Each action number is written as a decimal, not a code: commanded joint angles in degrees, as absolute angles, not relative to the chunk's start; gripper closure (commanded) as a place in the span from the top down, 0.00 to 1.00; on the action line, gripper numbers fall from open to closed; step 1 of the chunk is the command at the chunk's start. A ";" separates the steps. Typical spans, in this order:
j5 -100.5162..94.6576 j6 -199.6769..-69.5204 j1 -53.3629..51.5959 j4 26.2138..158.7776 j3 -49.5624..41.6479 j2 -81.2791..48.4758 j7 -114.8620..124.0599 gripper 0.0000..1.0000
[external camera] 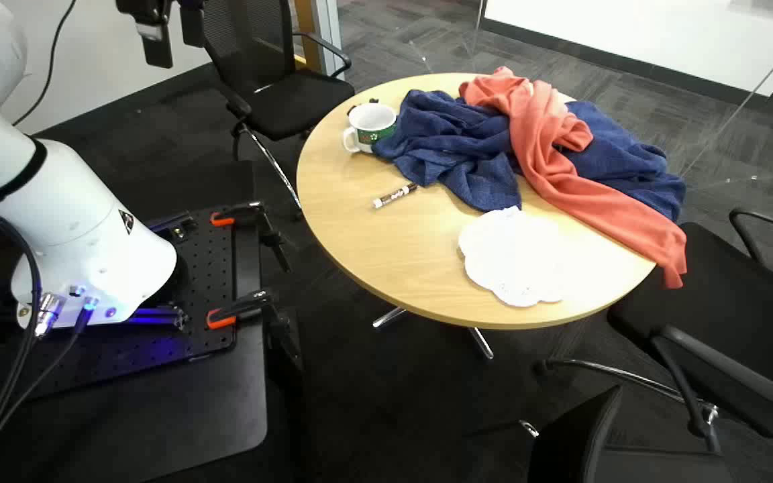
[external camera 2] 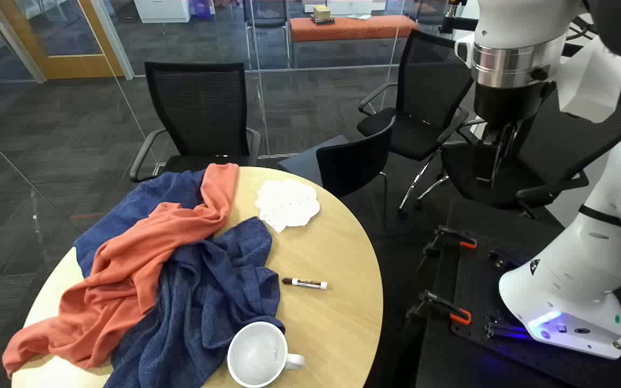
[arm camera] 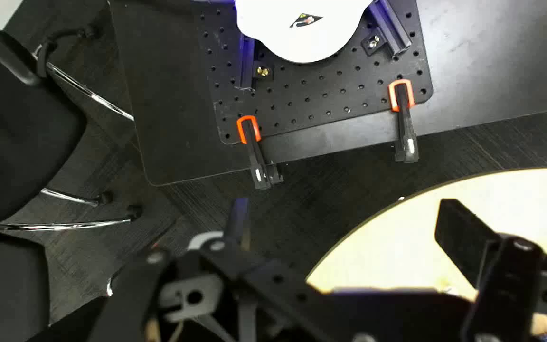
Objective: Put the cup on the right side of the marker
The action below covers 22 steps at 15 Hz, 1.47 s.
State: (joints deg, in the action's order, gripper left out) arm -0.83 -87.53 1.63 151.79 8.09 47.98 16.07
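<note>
Two fingers (arm camera: 463, 240) of the gripper (arm camera: 342, 221), somewhat blurred, seem wide apart, well away from the cup (external camera 2: 256, 353).

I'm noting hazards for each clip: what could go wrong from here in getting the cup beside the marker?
The blue cloth bunches right by the cup, so the open gripper might pinch or drag fabric during the grasp. The handle juts out, and a poorly aligned approach could strike it and turn the cup. The marker lies loose on the table; a bump might roll it and shift the reference.
</note>
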 commanded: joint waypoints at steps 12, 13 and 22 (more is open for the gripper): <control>1.13 -98.71 -2.80 151.98 10.06 42.84 14.64 1.00; 1.44 -102.18 -3.82 152.34 10.80 41.74 14.57 1.00; 7.11 -128.41 -10.66 150.97 17.28 22.52 17.42 1.00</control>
State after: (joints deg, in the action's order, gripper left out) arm 6.05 -123.16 -8.93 152.89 16.00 29.13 15.89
